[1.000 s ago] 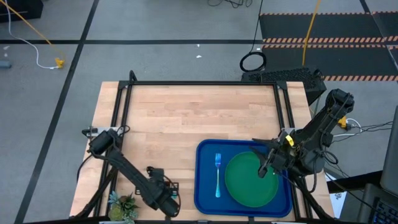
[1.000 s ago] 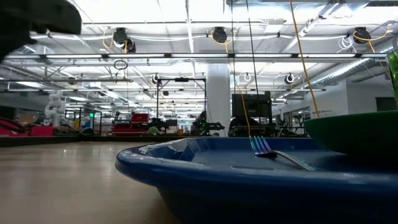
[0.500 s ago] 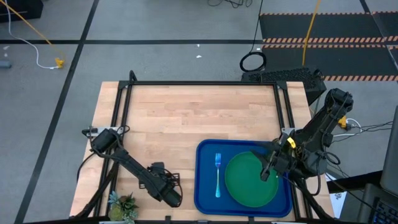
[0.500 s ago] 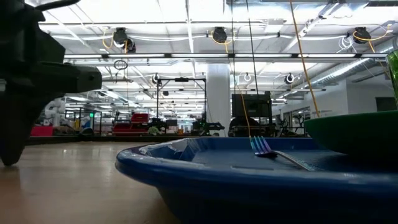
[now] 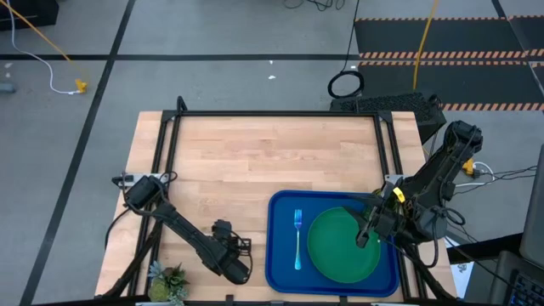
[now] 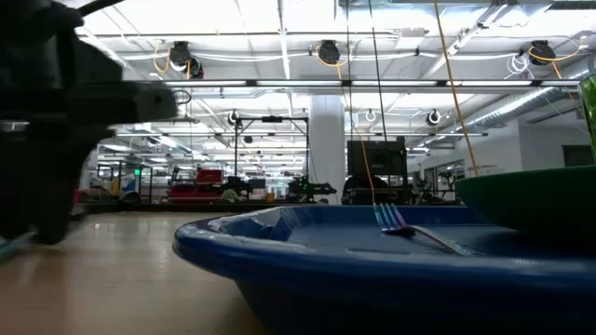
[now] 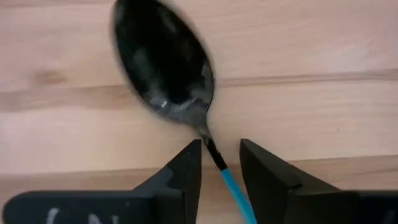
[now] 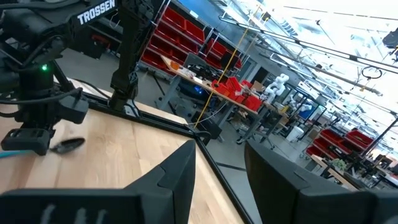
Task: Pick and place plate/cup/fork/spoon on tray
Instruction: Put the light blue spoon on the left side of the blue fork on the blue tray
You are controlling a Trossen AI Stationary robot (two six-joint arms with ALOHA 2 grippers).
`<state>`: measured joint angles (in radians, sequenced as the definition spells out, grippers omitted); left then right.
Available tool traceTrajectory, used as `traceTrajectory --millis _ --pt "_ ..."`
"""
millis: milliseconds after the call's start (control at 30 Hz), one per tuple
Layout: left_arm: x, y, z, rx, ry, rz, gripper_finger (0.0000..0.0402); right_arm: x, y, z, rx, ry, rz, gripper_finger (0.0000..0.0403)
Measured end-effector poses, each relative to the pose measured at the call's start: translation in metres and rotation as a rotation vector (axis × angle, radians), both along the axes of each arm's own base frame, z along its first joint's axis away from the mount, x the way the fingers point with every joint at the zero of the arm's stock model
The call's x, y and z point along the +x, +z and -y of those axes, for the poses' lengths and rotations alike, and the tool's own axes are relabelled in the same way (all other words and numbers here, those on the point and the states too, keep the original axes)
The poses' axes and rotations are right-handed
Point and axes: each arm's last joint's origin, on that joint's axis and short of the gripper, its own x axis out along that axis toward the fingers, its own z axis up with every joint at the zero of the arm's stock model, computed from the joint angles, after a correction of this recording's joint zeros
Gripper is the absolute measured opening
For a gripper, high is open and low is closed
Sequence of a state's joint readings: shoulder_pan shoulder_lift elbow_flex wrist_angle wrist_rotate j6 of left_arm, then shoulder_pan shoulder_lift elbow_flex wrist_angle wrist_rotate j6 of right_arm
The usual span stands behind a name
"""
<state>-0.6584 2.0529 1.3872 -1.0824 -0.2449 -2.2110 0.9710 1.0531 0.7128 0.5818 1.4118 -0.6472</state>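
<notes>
The blue tray (image 5: pixel 276 246) lies at the table's near right. On it lie the green plate (image 5: pixel 340 246) and, to the plate's left, the fork (image 5: pixel 297 238). My left gripper (image 5: pixel 234 255) is left of the tray near the table's near edge, closing on the spoon (image 7: pixel 165 68). My right gripper (image 5: pixel 365 234) is open and empty above the plate's right part; its open fingers also show in the right wrist view (image 8: pixel 221 168). The cup shows only as a green strip (image 6: pixel 589 112) at the low view's right edge, above the plate (image 6: pixel 531 195). My left gripper has the spoon's light blue handle (image 7: pixel 229 182) between its two fingers, just behind the dark neck below the bowl. The fingers come from above and lie across the handle. The bowl (image 8: pixel 68 144) sticks out past the fingers, about level and close over the wood.
A spiky potted plant (image 5: pixel 168 280) stands at the table's near left corner, behind my left arm. Black frame rails (image 5: pixel 272 113) run along the far and side edges. Bare wood (image 5: pixel 255 161) lies across the far half of the table.
My left gripper has gone toward the table's right edge, nearer the tray, and down to the spoon. In the low view it has come in from the left.
</notes>
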Motion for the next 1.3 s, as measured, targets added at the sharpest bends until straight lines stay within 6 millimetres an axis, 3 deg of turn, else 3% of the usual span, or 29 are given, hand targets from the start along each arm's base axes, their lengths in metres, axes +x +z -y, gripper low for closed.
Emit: traceTrajectory --millis 433,633,800,1300 --pt "0.017 -0.001 -0.008 -0.027 -0.111 0.052 0.001 0.0 0.0 0.0 0.0 0.0 0.0 0.013" --pt "0.024 0.0 -0.013 -0.036 -0.129 0.056 0.0023 0.0 0.0 0.0 -0.001 0.0 0.0 0.013" --pt "0.034 0.007 -0.018 -0.047 -0.16 0.069 0.0008 0.0 0.0 0.0 -0.003 0.0 -0.002 0.013" --pt "0.083 0.06 -0.042 0.063 -0.247 0.243 0.001 0.0 0.0 0.0 -0.013 -0.001 -0.006 0.013"
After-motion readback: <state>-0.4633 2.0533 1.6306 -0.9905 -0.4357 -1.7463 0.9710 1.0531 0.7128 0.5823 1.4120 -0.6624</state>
